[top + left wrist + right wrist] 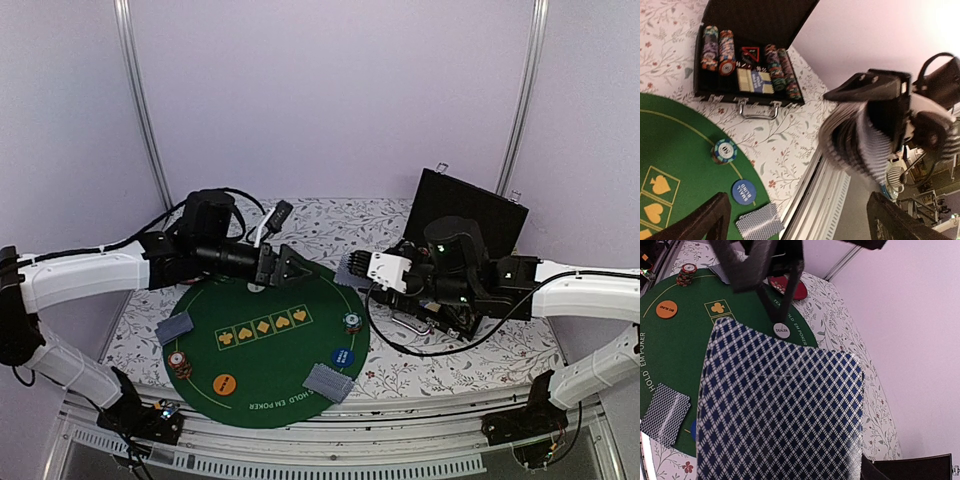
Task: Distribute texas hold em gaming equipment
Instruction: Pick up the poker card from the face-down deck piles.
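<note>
A round green poker mat [270,345] carries two piles of playing cards [175,328] [330,382], striped chip stacks [180,362] [352,322], an orange button [225,383] and a blue button [342,357]. My left gripper [300,268] hovers open over the mat's far edge with nothing between its fingers [705,222]. Facing it, my right gripper [365,270] is shut on a deck of blue-patterned cards [780,410] that fills the right wrist view and hides its fingers. A white dealer button [782,330] lies on the mat below the left gripper.
An open black case [750,55] holding rows of chips and a card box stands at the back right on the flowered tablecloth [330,215]. A dark red disc [790,287] lies at the mat's far edge. The table's metal front rail [815,200] runs close to the near cards.
</note>
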Robot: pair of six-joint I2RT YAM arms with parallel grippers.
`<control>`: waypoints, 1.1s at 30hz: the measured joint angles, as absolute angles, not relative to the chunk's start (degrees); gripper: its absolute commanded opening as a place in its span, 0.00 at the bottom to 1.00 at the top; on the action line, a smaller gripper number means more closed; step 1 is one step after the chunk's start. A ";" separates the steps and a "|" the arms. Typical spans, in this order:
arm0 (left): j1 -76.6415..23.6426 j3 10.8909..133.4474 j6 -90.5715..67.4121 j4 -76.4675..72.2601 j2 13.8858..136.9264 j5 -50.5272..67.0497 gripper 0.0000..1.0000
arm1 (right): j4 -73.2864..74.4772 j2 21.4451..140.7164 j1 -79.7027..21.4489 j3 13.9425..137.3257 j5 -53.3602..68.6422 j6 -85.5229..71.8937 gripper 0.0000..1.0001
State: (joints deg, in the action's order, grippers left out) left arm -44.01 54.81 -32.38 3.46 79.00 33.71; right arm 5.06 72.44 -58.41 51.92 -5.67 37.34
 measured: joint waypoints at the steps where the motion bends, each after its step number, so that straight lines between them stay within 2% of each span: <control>1: -44.47 55.55 -33.28 2.52 78.72 33.58 0.98 | 5.08 72.86 -58.74 52.01 -5.65 37.39 0.46; 11: -46.52 60.60 -35.86 2.07 80.44 29.76 0.98 | 4.40 76.31 -60.23 53.10 -4.64 37.39 0.46; 14: -47.51 63.64 -35.33 3.51 83.07 28.73 0.96 | 3.86 76.97 -60.55 53.36 -4.05 37.36 0.46; 25: -48.23 64.88 -33.04 8.25 85.17 28.67 0.56 | 2.92 77.10 -60.75 53.71 -3.27 37.34 0.46; 33: -48.38 64.86 -31.81 9.93 84.03 28.14 0.44 | 2.94 77.10 -60.75 53.71 -3.33 37.36 0.46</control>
State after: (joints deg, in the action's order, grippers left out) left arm -48.38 64.86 -31.81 9.93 84.03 28.14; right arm 2.94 77.10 -60.75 53.71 -3.33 37.36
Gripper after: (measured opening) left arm 0.464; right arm 0.458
